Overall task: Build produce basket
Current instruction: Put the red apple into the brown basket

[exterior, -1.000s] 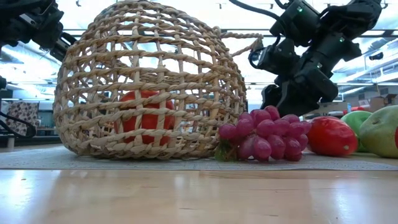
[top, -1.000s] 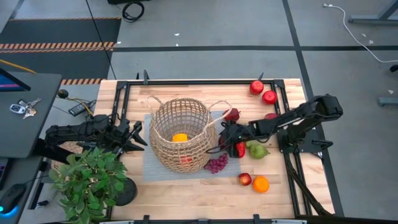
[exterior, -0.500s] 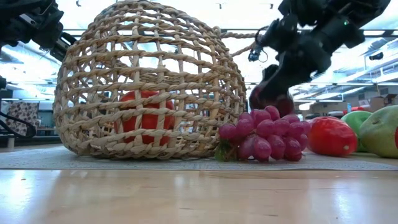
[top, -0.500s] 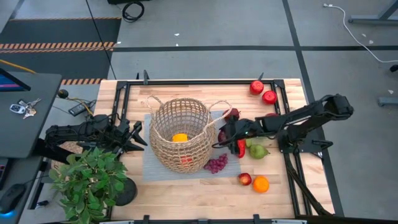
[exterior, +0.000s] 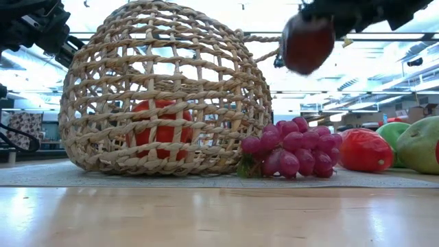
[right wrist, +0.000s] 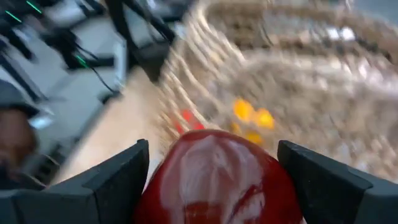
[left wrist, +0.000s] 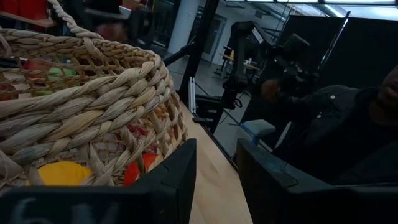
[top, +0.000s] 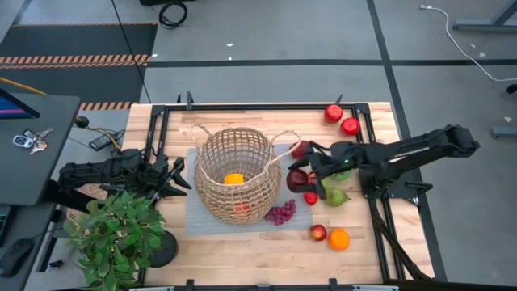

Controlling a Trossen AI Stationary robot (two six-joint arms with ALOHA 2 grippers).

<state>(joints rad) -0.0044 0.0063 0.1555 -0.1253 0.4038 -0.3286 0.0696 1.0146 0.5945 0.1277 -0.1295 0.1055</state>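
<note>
The tan wicker basket (top: 235, 174) stands on a grey mat (top: 198, 220) with a yellow (top: 233, 179) and a red fruit (exterior: 159, 127) inside. My right gripper (top: 303, 175) hangs just right of the basket's rim, shut on a dark red apple (exterior: 306, 42). On the table right of the basket lie purple grapes (top: 280, 212), a red pepper (top: 311, 197) and a green pear (top: 334, 196). My left gripper (top: 179, 174) waits open at the basket's left side, with nothing between its fingers (left wrist: 180, 180). My right gripper pinches the dark red apple by two opposite sides (right wrist: 158, 186) between its two fingers (right wrist: 115, 177). The fingers come from the table's right side, slanting a little downward. The apple is lifted clear of the table, at about the height of the basket's rim.
Two red apples (top: 342, 120) sit at the far right corner; a small red apple (top: 318, 233) and an orange (top: 338, 239) lie near the front. A potted plant (top: 117, 234) stands at the front left. A person in dark clothes (left wrist: 336, 124) shows beyond the table.
My right gripper has risen from the table beside the grapes with the dark red apple, lifting it clear to about rim height. It has tipped from pointing steeply down to nearly level, and the arm has drawn back toward the table's right edge.
</note>
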